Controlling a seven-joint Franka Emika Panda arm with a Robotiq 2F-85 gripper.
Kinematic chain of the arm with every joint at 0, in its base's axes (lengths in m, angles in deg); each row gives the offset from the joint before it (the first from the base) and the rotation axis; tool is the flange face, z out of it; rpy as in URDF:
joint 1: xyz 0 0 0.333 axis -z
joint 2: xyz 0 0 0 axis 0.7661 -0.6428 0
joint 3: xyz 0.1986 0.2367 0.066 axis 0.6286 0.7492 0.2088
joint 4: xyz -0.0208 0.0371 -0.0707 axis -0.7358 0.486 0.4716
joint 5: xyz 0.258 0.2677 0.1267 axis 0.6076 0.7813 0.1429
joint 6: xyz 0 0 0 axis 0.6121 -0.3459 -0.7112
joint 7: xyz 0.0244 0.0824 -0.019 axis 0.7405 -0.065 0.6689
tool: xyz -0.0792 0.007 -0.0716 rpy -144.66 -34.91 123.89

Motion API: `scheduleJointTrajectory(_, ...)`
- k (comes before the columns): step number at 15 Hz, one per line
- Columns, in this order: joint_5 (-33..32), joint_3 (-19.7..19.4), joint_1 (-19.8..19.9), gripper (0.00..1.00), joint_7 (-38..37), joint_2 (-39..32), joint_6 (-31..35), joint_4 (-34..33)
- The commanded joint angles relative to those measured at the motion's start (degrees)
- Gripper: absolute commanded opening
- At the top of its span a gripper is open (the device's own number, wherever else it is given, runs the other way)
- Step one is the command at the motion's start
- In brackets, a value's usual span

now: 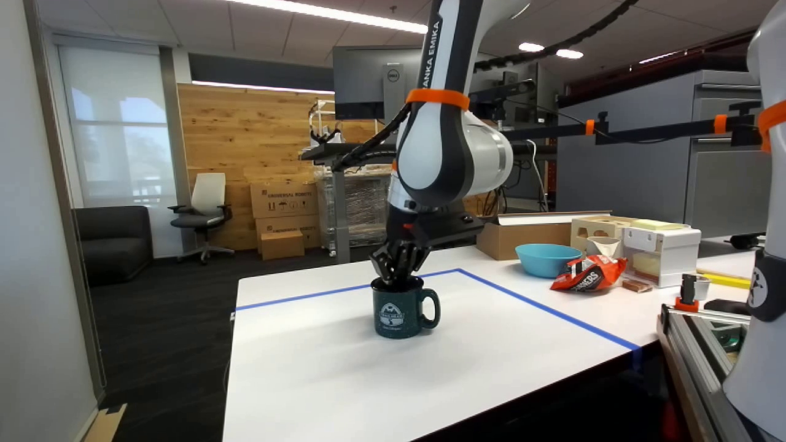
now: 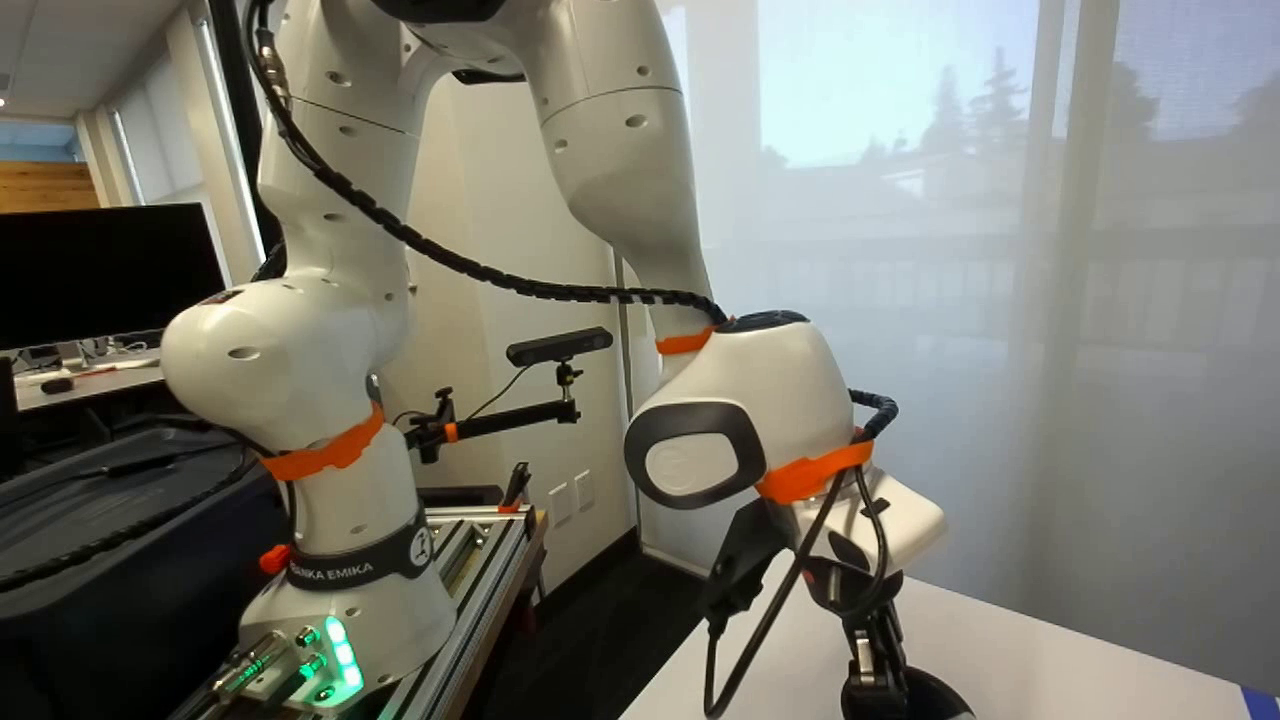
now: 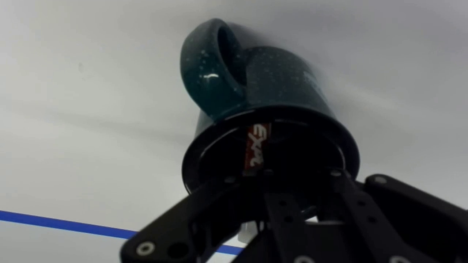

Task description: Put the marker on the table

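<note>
Nearest in my wrist view are the dark fingers [image 3: 215, 197], coming in from the bottom and reaching into the mouth of the mug [image 3: 285, 84]. I cannot tell whether they are spread or pressed together, since their tips are lost in the dark inside. The marker [image 3: 257, 148] is in the mug too, its red label with white letters beginning EXP showing toward me. One end drops out of sight at the fingers, and I can't make out whether they grip it. The mug is dark green with pale specks and stands upright on my white tabletop [image 1: 307, 374]; in an exterior view a pale print shows on its side, and the arm [image 1: 424, 153] bends down above it. Blue tape [image 3: 73, 225] crosses the tabletop farther along. Past the tape I have a blue bowl [image 1: 546, 263], a red bag [image 1: 591, 274] just beside it and a cardboard box [image 1: 527, 239] behind. Much farther off, across the dark floor [image 1: 178, 331], an office chair [image 1: 206, 196] stands between a dark sofa [image 1: 116, 245] and some stacked cartons [image 1: 285, 209], with a window [image 1: 123, 147] behind.
</note>
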Motion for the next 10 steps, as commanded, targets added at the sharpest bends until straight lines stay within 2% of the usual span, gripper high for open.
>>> scheduleJointTrajectory(1,0.8,0.6,0.8,0.53,2.2,0.8,2.1,0.2)
scheduleJointTrajectory(2,0.7,0.7,0.9,0.58,2.6,0.8,2.5,0.1)
scheduleJointTrajectory(4,0.7,0.9,1.1,0.57,3.2,0.6,3.1,0.0)
scheduleJointTrajectory(7,0.6,0.9,1.3,0.46,4.1,0.3,3.6,-0.2)
scheduleJointTrajectory(8,0.6,0.9,1.3,0.44,4.3,0.2,3.6,-0.3)
scheduleJointTrajectory(9,0.6,1.0,1.3,0.46,4.4,0.0,3.6,-0.5)
scheduleJointTrajectory(10,0.6,0.9,1.3,0.42,4.6,-0.2,3.6,-0.6)
